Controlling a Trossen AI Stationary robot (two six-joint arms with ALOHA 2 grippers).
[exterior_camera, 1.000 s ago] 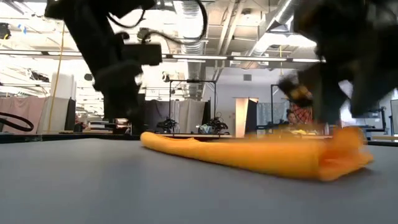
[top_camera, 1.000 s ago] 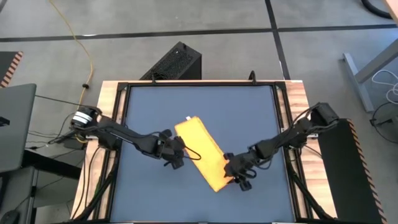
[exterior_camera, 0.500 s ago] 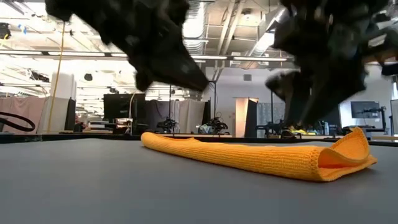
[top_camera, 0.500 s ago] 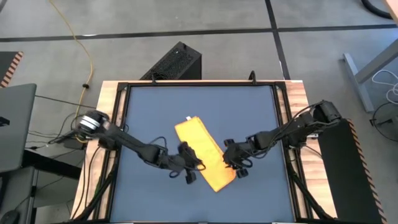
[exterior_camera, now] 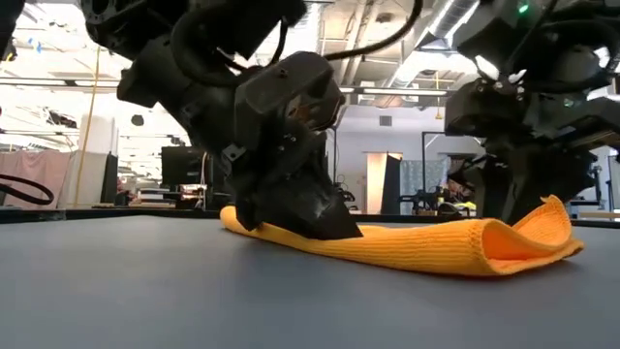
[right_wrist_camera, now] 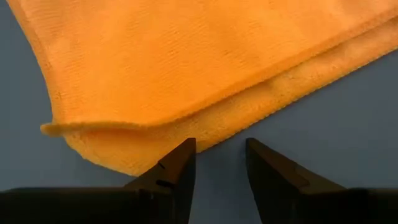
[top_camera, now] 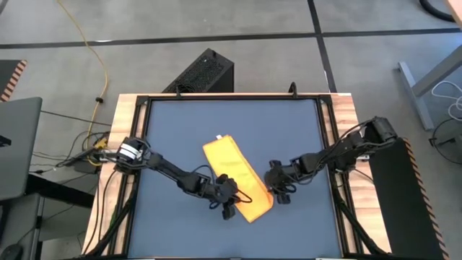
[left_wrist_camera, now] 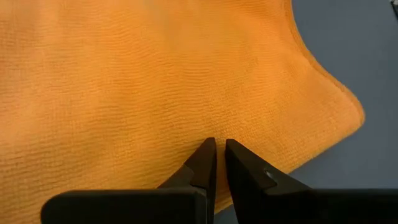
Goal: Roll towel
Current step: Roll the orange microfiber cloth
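The yellow-orange towel [top_camera: 234,173] lies folded into a long strip, slanting from the table's middle toward the near right, with its white tag [top_camera: 219,137] at the far end. At the near end its top layer [exterior_camera: 547,213] curls up off the layers below. My left gripper [left_wrist_camera: 217,149] is shut and sits down on the towel's near half [top_camera: 232,198]. My right gripper [right_wrist_camera: 221,152] is open, low over the table, just off the right side of the towel's near end [top_camera: 272,186], and touches nothing. My left gripper has its shut fingertips [left_wrist_camera: 208,155] on the towel's upper face [left_wrist_camera: 211,127], close to its left long edge near the near end. The fingers come slanting down from the table's left. Whether any cloth is caught between them, I cannot tell. The towel lies flat on the table.
The dark blue tabletop [top_camera: 173,130] has bare room all round the towel. A wooden frame with black rails [top_camera: 328,144] runs along its edges. A black box [top_camera: 206,72] stands on the floor beyond the far edge.
My left gripper has gone toward the table's right and near edge, from beside the towel's left edge down onto its near half. My right gripper has drawn back a little toward the far edge, off the towel's near end, whose top layer now stands curled up.
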